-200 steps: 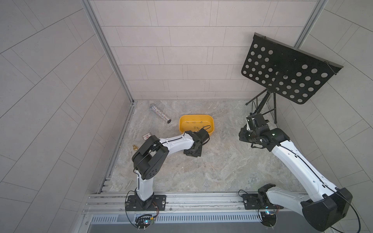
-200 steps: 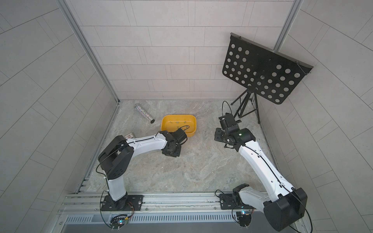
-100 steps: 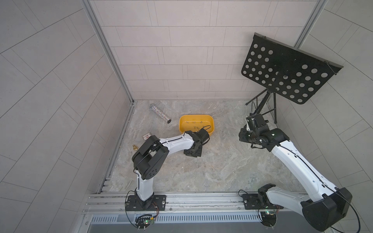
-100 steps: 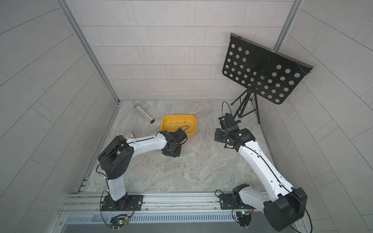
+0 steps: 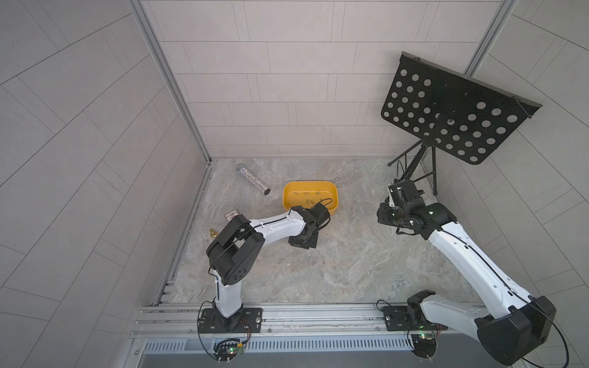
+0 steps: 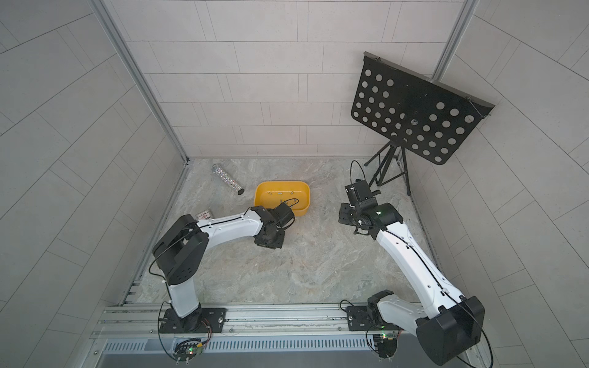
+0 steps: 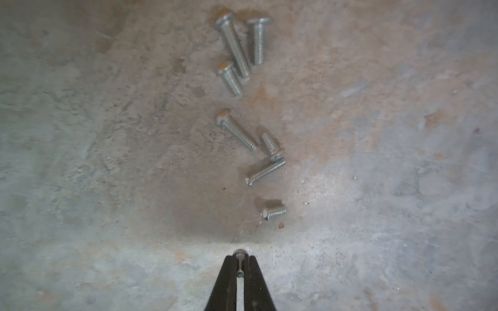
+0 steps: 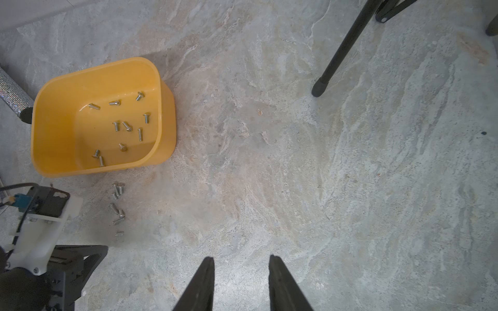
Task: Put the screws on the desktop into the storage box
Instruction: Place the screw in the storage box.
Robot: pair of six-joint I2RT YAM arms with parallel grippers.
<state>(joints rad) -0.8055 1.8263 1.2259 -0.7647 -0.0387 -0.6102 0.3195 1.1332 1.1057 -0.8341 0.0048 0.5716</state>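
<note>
In the left wrist view my left gripper is shut on one small silver screw, low over the marble desktop. Several more screws lie loose just ahead of it. The right wrist view shows those screws lying beside the yellow storage box, which holds several screws. In both top views the left gripper points down just in front of the box. My right gripper hovers open and empty to the box's right.
A glittery silver tube lies at the back left of the box. A small brass piece and a small card sit near the left wall. A black perforated music stand fills the back right corner, one leg near my right gripper.
The left gripper's jaws have closed on a screw. Neither arm has visibly moved otherwise.
</note>
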